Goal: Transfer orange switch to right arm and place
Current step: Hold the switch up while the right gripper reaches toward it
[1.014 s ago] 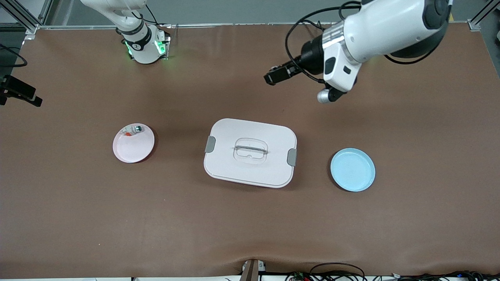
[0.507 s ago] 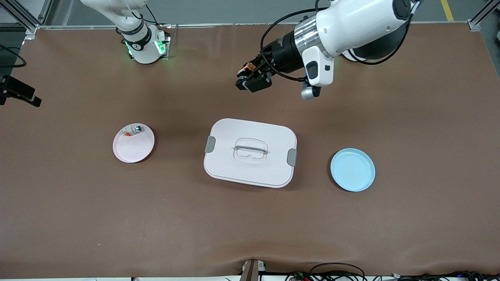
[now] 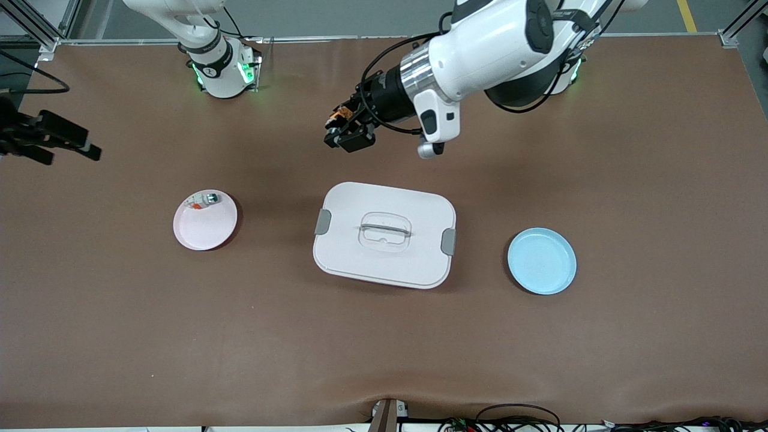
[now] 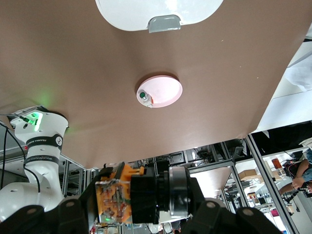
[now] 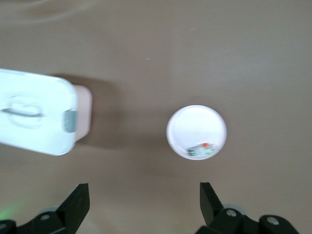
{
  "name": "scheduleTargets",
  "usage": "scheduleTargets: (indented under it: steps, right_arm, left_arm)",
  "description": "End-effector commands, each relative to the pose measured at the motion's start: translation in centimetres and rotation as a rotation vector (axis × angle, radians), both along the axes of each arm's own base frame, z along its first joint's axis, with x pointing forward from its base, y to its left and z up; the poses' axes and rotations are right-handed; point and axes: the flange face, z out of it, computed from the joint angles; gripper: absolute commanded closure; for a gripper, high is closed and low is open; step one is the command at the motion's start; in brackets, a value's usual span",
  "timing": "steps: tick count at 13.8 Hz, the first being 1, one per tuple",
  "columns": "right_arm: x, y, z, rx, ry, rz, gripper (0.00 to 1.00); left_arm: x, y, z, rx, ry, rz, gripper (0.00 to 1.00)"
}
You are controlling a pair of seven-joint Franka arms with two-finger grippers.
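Orange switch (black body, orange end) clamped aloft over bare tabletop.

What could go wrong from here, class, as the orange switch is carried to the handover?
1. The left hand grips the tiny orange switch in the air above the table; if it slips, the switch drops.
2. The right hand hangs open toward its end of the table, well apart; a misjudged meeting could miss so small a part.
3. The pink plate already holds a whitish piece, which might be mistaken for the switch.

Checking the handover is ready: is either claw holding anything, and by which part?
The left claw, in the air over the table, is shut on the orange switch, pinching it end to end, by its orange end and its black end. The right claw is open and holds nothing.
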Motion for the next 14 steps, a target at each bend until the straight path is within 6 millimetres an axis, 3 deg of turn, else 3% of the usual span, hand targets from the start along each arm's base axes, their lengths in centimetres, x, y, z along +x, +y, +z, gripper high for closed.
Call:
scheduleTargets:
  steps: [1, 3, 6, 10, 14]
  right_arm:
    - [-0.5, 3.1, -0.6, 0.102, 0.008, -0.020, 0.00]
    - [-2.1, 5.0, -1.8, 0.198, -0.018, -0.079, 0.00]
    - [-5.5, 10.0, -3.3, 0.251, -0.062, -0.154, 0.00]
    - [-7.0, 16.9, -3.1, 0.287, -0.073, -0.217, 0.00]
    - [-9.6, 21.3, -2.9, 0.365, -0.103, -0.280, 0.00]
  left_arm:
    - [-0.6, -1.9, -0.1, 0.001, -0.009, 0.018, 0.85]
    - [-1.0, -2.7, -1.2, 0.025, 0.001, 0.013, 0.85]
    - [-1.3, -3.1, -0.9, 0.029, -0.005, 0.018, 0.85]
    - [-1.1, -3.0, -0.8, 0.028, -0.013, 0.021, 0.85]
    - [-1.1, -3.0, -0.9, 0.030, -0.012, 0.022, 0.85]
